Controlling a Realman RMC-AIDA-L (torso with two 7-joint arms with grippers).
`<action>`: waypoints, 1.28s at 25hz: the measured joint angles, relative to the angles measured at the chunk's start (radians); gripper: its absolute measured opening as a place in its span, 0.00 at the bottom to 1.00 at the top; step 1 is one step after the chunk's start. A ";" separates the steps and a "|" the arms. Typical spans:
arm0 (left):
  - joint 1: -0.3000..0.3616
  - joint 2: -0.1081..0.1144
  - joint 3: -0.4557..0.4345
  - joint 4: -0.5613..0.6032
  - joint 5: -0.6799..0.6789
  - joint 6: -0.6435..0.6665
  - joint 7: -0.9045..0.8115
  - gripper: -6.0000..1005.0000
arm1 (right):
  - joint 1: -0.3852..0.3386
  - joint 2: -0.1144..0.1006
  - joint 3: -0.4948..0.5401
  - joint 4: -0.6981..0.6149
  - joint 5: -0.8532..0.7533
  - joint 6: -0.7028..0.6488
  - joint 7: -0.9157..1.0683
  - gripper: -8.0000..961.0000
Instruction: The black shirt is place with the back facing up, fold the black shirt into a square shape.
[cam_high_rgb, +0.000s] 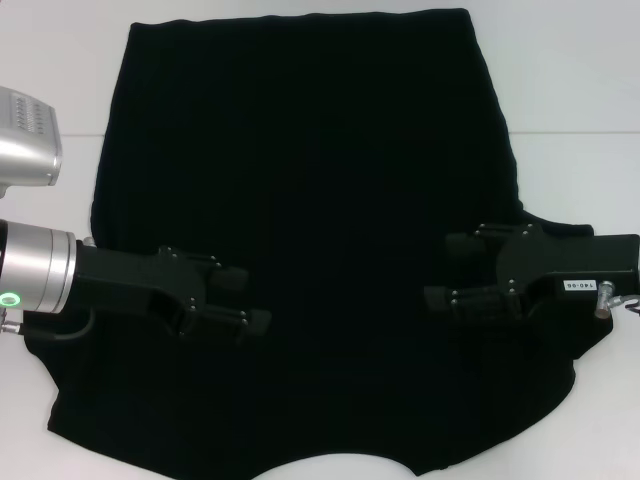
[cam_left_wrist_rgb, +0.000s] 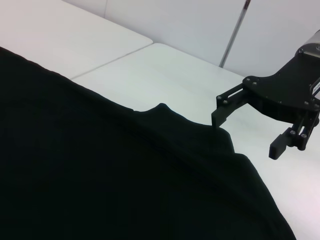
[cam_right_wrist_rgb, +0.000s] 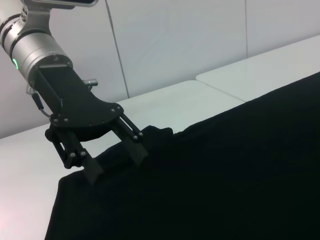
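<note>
One black shirt (cam_high_rgb: 310, 200) spread flat on white table (cam_high_rgb: 580, 80), plain side up, filling most of head view; collar cutout at near edge, hem at far edge. Bare table strips beyond far hem and along both sides; narrow margin at near corners.

Two grippers, both over near half of shirt, pointing inward at each other, well apart. Left gripper (cam_high_rgb: 243, 298) near left sleeve, fingers spread, nothing between them. Right gripper (cam_high_rgb: 447, 270) near right sleeve, fingers (cam_left_wrist_rgb: 220, 116) likewise parted, gripping nothing.
</note>
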 joint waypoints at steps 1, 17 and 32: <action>0.000 0.000 0.000 0.000 0.000 0.000 0.000 0.75 | 0.000 0.000 0.000 0.000 0.000 0.000 0.000 0.95; -0.003 -0.001 -0.015 0.005 -0.004 -0.007 -0.033 0.75 | 0.005 0.000 0.012 -0.003 0.016 0.033 0.053 0.95; -0.010 0.036 -0.071 0.150 -0.007 -0.084 -0.579 0.75 | 0.220 -0.193 0.026 0.052 -0.055 0.300 0.888 0.95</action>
